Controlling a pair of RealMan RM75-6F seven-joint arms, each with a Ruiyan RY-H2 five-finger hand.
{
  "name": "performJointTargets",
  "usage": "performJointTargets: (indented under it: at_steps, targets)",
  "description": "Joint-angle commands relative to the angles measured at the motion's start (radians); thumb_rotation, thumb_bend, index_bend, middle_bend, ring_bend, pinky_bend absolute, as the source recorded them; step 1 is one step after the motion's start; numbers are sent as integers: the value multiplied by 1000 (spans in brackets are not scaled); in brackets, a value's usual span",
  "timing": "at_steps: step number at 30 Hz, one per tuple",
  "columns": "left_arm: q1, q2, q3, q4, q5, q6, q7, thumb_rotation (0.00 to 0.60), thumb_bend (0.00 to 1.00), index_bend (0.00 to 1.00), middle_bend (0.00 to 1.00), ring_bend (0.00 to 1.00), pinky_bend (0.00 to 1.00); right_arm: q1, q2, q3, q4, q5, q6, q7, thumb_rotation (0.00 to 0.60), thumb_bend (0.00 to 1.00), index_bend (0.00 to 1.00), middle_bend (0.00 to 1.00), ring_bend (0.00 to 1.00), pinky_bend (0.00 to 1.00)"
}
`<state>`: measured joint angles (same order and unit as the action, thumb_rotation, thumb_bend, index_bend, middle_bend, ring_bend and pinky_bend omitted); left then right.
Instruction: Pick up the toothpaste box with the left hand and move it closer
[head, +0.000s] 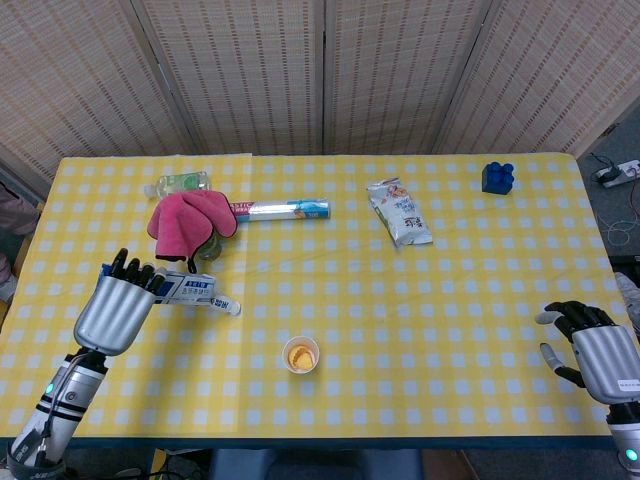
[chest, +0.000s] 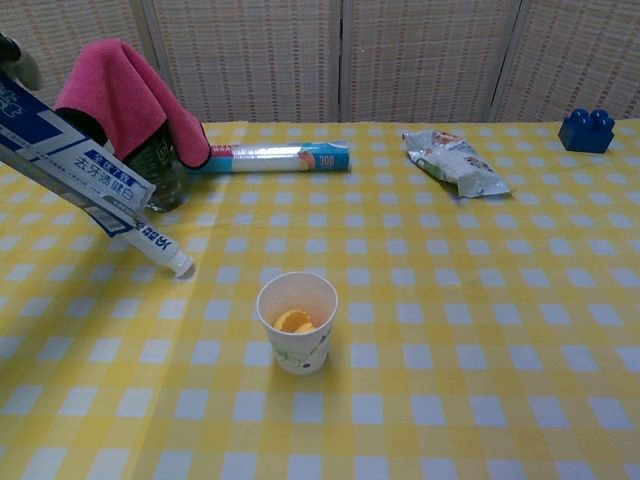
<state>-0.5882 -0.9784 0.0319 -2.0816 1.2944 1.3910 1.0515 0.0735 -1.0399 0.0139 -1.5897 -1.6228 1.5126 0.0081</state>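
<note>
Nearest the table's front edge, at 6 o'clock, a paper cup (head: 301, 354) stands upright on the yellow checked tablecloth (head: 450, 300) with an orange piece inside. At 4 o'clock, over the table's corner, the right hand (head: 590, 352) hangs with its fingers loosely curled, holding nothing. At 8 o'clock, the left hand (head: 115, 305) grips the toothpaste box (head: 185, 288), fingers wrapped over its near end. The box is lifted and tilted in the chest view, its far end lower. A toothpaste tube (chest: 158, 245) protrudes from that open end, its cap at or just above the cloth. Beyond the hand, at 10 o'clock, a pink cloth (head: 188, 220) drapes over a dark glass (chest: 155, 165). Just beside it lies a long clear roll (head: 280, 209), and a green bottle (head: 180, 183) lies farther back. At 1 o'clock lies a snack packet (head: 399, 213). At 2 o'clock sits a blue block (head: 497, 177).
</note>
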Motion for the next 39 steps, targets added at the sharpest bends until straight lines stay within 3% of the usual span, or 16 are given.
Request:
performJointTargets:
  at_steps: [1,14,22,30,39]
  targets:
    - [20,33,-25,-22,23,29,-24,600,403,334,412,281,167,1,0,0,1,-1,1,2,600,322,379,308,233,297]
    - [78,144,-89,-44,39,70,-152,600,402,333,412,281,150,5,4,0,-6,4,-11,-7,600,322,379,308,233,297]
    - [97,167,-68,-40,131,2,-290,600,402,332,412,279,150,9,2,-1,-15,3,-19,-21,600,322,379,308,233,297]
    - [66,106,-49,6,185,-145,-432,600,402,332,412,280,150,8,5,-1,-22,8,-20,-29,600,322,379,308,233,297]
    - [43,-14,-53,83,120,-249,-474,600,402,337,418,280,151,5,5,-2,-19,15,-20,-25,600,322,379,308,233,297]
